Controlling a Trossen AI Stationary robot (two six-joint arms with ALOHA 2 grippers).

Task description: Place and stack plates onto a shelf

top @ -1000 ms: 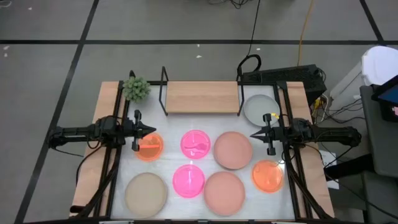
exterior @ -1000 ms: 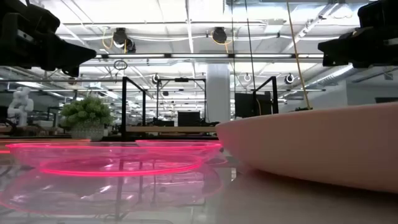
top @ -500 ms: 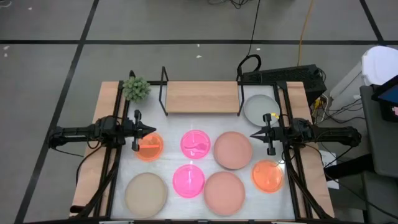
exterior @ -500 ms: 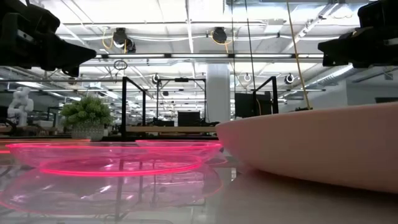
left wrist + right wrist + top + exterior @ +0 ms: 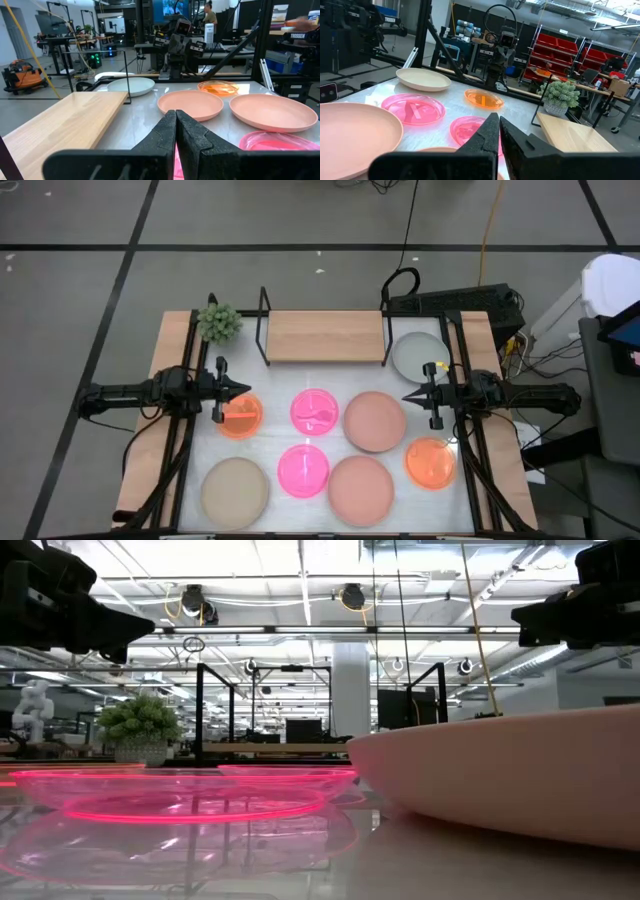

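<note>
Eight plates lie flat on the white tabletop point(image 5: 270, 442). They are a pale grey one point(image 5: 419, 356), two orange ones point(image 5: 240, 417) point(image 5: 430, 462), two hot pink ones point(image 5: 315, 411) point(image 5: 303, 468), two dusty pink ones point(image 5: 375, 421) point(image 5: 360, 488) and a beige one point(image 5: 235, 490). The light-wood shelf point(image 5: 325, 337) on its black wire frame stands at the far edge with nothing on it. My left gripper point(image 5: 246, 390) is shut and hovers over the left orange plate's far rim. My right gripper point(image 5: 405, 396) is shut above the table, between the grey plate and the upper dusty pink one.
A small potted plant point(image 5: 219, 322) stands at the far left corner beside the shelf. A black box with cables point(image 5: 460, 303) sits behind the far right corner. The arms' black frames run along both side edges. Bare tabletop lies between the shelf and the plates.
</note>
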